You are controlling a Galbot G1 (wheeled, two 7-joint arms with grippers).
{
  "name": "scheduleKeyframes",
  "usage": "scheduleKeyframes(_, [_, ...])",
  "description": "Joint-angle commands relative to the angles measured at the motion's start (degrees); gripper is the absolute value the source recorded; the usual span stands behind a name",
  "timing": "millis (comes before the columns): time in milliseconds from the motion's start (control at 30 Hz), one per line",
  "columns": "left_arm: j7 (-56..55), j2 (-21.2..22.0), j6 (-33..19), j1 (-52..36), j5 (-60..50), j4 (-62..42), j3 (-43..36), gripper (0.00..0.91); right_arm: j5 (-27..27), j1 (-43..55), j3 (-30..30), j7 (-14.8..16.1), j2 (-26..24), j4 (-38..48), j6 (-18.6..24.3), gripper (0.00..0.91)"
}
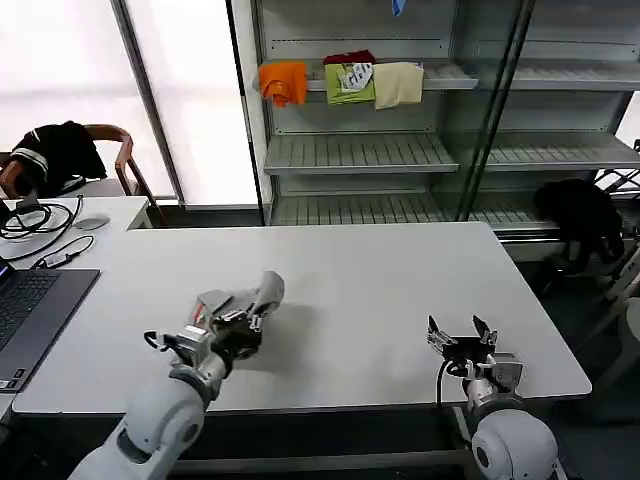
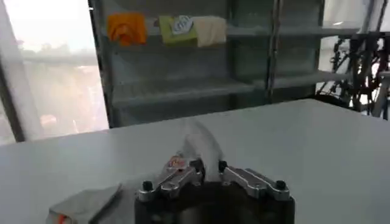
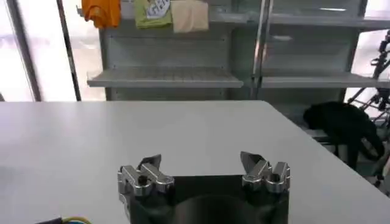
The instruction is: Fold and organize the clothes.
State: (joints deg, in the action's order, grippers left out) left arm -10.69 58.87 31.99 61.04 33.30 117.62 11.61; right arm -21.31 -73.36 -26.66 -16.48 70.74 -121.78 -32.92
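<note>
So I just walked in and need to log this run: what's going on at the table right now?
The robot is working on a light grey garment on the white table. Its left gripper is shut on the garment, a bunched piece of which stands up just beyond the fingers. The right gripper sits open above the table's near right edge, holding nothing. Behind the table, orange, green and cream folded garments lie on a shelf.

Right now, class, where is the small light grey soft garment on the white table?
In the head view, the light grey garment is at the table's front left, pinched in the left gripper; the open right gripper hovers apart at front right.
</note>
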Motion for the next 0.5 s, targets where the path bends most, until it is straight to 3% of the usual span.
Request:
scheduleKeyframes(33, [-1.38, 6.75, -2.10, -2.52, 4.02, -0.91, -6.40, 0.907, 0.96, 0.99, 3.06, -0.14, 0.40, -0.60, -0.25, 0.907])
scheduleKeyframes(233, [-3.05, 10.05, -2.18, -2.01, 4.39, -0.52, -5.77, 0.907, -0.12, 3.38, 5.80, -0.90, 0.56, 0.31, -0.30, 0.907])
scheduleKeyframes(467, [-3.66, 5.72, -1.39, -1.63, 1.76, 0.71, 1.63, 0.907, -11.81, 5.65, 9.11, -2.21, 0.85, 1.14, -0.37, 0.907])
scheduleKeyframes(500, [-3.74, 5.14, -1.40, -1.38, 0.97, 0.88, 3.04, 0.907, -17.03, 6.71, 9.90, -2.54, 0.81, 1.55, -0.40, 0.907])
